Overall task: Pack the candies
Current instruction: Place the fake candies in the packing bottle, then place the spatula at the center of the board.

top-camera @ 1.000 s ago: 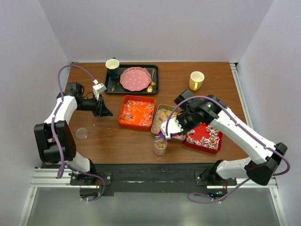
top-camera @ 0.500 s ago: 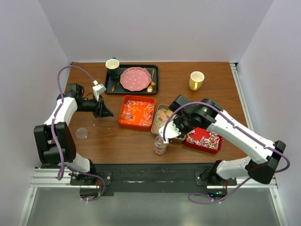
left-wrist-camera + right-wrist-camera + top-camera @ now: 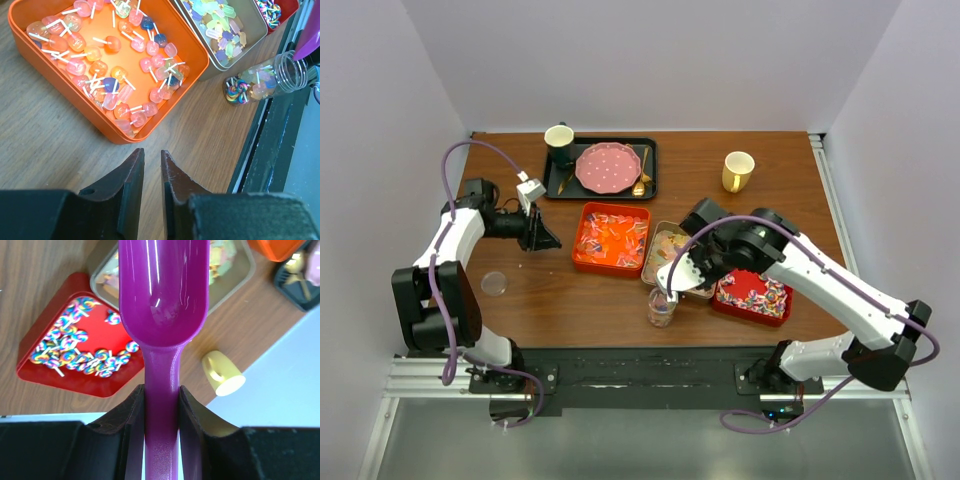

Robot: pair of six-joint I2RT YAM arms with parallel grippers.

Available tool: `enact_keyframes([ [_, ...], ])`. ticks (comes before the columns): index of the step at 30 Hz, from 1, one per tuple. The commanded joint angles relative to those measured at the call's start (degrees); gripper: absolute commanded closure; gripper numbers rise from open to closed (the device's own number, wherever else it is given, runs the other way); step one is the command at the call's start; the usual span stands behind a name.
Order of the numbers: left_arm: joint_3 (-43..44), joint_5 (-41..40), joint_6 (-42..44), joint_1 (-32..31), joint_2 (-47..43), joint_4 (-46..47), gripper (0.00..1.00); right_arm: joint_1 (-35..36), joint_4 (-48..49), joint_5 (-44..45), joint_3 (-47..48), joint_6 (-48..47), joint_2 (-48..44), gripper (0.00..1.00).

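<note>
My right gripper [image 3: 677,279] is shut on the handle of the purple scoop [image 3: 162,295]. The scoop's bowl shows empty and its tip hangs at the mouth of a clear jar [image 3: 661,309] that holds a few candies [image 3: 239,91]. Pink, orange and a few blue lollipops fill the orange tin [image 3: 588,262]. Pastel gummies [image 3: 220,25] lie in the metal tin [image 3: 651,257], and swirled pieces [image 3: 75,352] in the red tin [image 3: 732,312]. Left of the orange tin, my left gripper [image 3: 544,239] hovers over bare wood with its fingers [image 3: 127,172] almost together and nothing between them.
A black tray [image 3: 651,172] at the back holds a pink dotted plate [image 3: 608,167], a dark mug [image 3: 558,141] and a gold spoon [image 3: 641,178]. A yellow mug [image 3: 738,171] stands back right. A clear round lid [image 3: 494,283] lies near the left front edge.
My right arm has moved only slightly, keeping the scoop's tip at the jar's mouth. The left arm has not moved.
</note>
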Motion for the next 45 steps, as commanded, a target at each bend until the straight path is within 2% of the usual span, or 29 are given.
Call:
enact_keyframes([
  [1,-0.26,2.77,-0.20,0.46,-3.13,0.04,0.74,-0.39,-11.99,-0.90,4.50,3.22,-4.20,1.00],
  [5,-1.84,0.94,-4.84,0.46,-5.85,4.94,0.72,-6.61,-2.61,-4.67,3.71,10.34,-5.88,1.00],
  [7,-2.37,-0.56,-6.88,0.37,-7.78,8.20,0.67,-16.53,1.63,-9.49,3.01,16.49,-5.88,1.00],
  [10,-3.25,-6.53,-17.49,-0.15,-9.02,13.82,0.59,-28.84,9.88,-12.41,-0.41,24.05,-6.31,1.00],
  [11,-2.38,-7.32,-19.43,-0.24,-8.67,13.41,0.58,-34.52,13.91,-14.33,-1.56,25.63,-6.75,1.00],
  [14,-0.80,-11.02,-20.86,-0.68,-6.39,11.65,0.50,-44.73,19.81,-17.07,-5.34,30.91,-6.32,1.00],
  [15,-0.79,-12.07,-20.77,-0.68,-6.21,11.47,0.43,-47.21,21.32,-17.60,-7.09,33.36,-5.97,1.00],
  [17,-1.23,-13.39,-21.03,-0.86,-6.56,12.34,0.39,-51.96,25.52,-18.83,-8.42,35.39,-4.83,1.00],
  [20,-2.54,-17.08,-24.62,-1.65,-8.75,15.85,0.18,-61.36,31.68,-18.22,-10.00,40.40,-0.79,1.00],
  [21,-2.72,-18.13,-25.60,-1.74,-9.71,16.39,0.00,-62.78,33.01,-18.57,-9.74,42.50,2.09,1.00],
  [23,-2.72,-19.02,-27.28,-1.74,-10.16,17.18,0.00,-65.59,35.38,-18.92,-9.13,43.40,4.83,1.00],
  [26,-2.55,-22.62,-28.24,-1.74,-10.43,17.09,0.00,-66.22,38.45,-17.96,-8.95,42.70,10.19,1.00],
  [30,-2.11,-19.12,-30.61,-1.74,-8.94,17.27,0.00,-66.31,42.07,-18.83,-9.74,40.42,15.38,1.00],
  [33,-1.41,-16.22,-27.28,-1.65,-6.39,13.76,0.00,-66.40,44.79,-19.10,-10.00,41.37,18.72,1.00],
  [37,-1.32,-16.20,-24.57,-1.74,-5.24,9.90,0.00,-66.49,49.18,-19.45,-11.67,42.17,21.28,0.99],
  [40,0.78,-21.81,-20.79,-2.00,-4.80,7.26,0.01,-66.66,52.78,-19.71,-14.31,41.65,22.42,0.98],
  [42,1.67,-28.91,-19.46,-2.18,-4.89,6.73,0.04,-66.75,53.85,-20.06,-15.89,41.12,23.74,0.97],
  [45,2.90,-33.78,-16.03,-2.09,-5.68,5.93,0.06,-66.92,54.82,-20.67,-16.86,41.12,25.67,0.96],
])
